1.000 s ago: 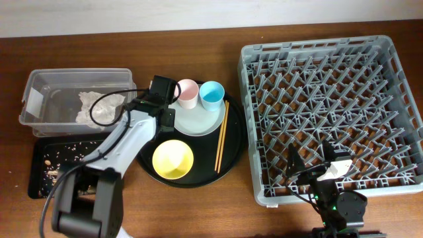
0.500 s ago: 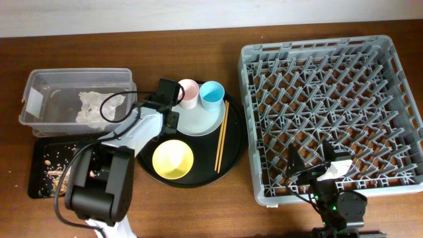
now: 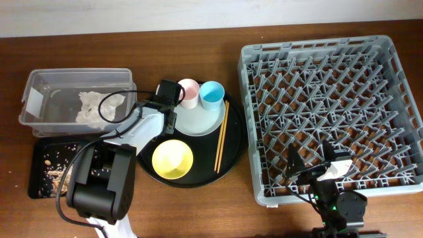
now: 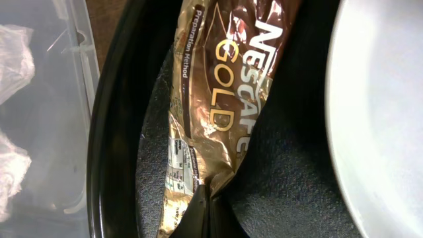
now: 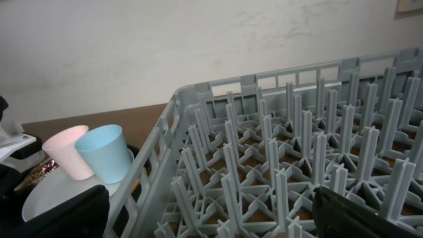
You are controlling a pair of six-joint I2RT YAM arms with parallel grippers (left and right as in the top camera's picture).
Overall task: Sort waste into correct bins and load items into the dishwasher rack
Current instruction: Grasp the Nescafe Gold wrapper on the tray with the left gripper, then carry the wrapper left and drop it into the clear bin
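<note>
**Left gripper clamped on the wrapper at the round tray's edge**

Overhead, I have my left gripper (image 3: 166, 109) down at the upper-left edge of the round black tray (image 3: 229, 160). It sits between the clear tub (image 3: 39, 82) and the grey-green plate (image 3: 196, 120), and the arm hides what lies beneath it. The crumpled napkin (image 3: 89, 106) sits in the tub, and the crumbs (image 3: 56, 160) lie in the shallow black tray (image 3: 35, 189). The pink cup (image 3: 188, 92) and blue cup (image 3: 212, 96) stand at the plate's far edge. The yellow bowl (image 3: 173, 159) is nearer me, and the chopsticks (image 3: 222, 135) lie along the plate's right side. My right gripper (image 3: 310, 162) hangs over the near part of the dishwasher rack (image 3: 330, 99).

From the left wrist, the Nescafe Gold wrapper (image 4: 218, 99) lies on the round tray's floor between its rim and the plate. The dark fingertips (image 4: 198, 215) are pressed together on its crumpled near end.

From the right wrist, the fingers sit wide apart at the lower corners, with only rack pegs between them.
</note>
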